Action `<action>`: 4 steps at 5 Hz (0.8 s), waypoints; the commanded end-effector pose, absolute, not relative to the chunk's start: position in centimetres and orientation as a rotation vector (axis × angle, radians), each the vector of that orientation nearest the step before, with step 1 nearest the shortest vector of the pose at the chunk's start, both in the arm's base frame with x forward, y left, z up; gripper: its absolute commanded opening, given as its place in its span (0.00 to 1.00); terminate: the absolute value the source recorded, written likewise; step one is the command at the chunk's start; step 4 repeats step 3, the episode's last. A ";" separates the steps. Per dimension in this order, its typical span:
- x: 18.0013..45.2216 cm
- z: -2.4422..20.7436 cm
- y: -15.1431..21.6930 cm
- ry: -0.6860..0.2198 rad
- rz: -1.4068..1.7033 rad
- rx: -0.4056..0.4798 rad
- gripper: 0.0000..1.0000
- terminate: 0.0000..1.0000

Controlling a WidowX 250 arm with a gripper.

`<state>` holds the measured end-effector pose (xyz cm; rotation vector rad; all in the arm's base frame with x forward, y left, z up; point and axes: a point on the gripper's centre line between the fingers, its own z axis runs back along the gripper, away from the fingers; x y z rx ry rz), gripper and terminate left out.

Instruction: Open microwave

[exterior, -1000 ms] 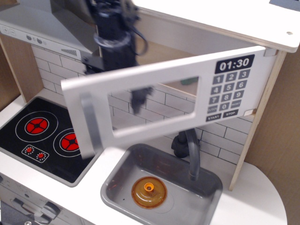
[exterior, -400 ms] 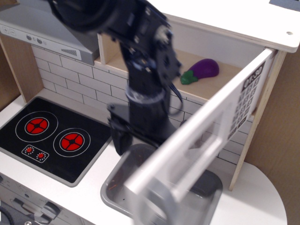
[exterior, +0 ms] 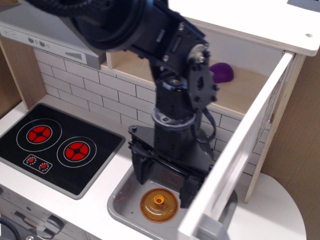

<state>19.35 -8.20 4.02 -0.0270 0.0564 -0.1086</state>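
The microwave door stands wide open, and the claw hangs released, fingers spread, above the sink

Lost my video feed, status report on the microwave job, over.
Gripper open, empty, above the sink. Microwave door swung wide open. Nothing blocking.

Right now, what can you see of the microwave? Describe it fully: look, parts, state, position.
The microwave is a white, wooden-looking toy unit built in above the tiled backsplash, right of the range hood. Its door is swung wide open on right-side hinges, seen nearly edge-on, so the keypad is barely readable; the grey handle end shows at the bottom. The pale wood cavity is exposed, with a purple object inside, partly hidden by the arm. The gripper hangs over the sink, touching the door.
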 end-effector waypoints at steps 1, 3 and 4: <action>20.7 8.7 -7.0 -0.046 -0.009 -0.052 1.00 0.00; 24.6 10.0 -5.7 -0.094 0.100 -0.060 1.00 1.00; 24.6 10.0 -5.7 -0.094 0.100 -0.060 1.00 1.00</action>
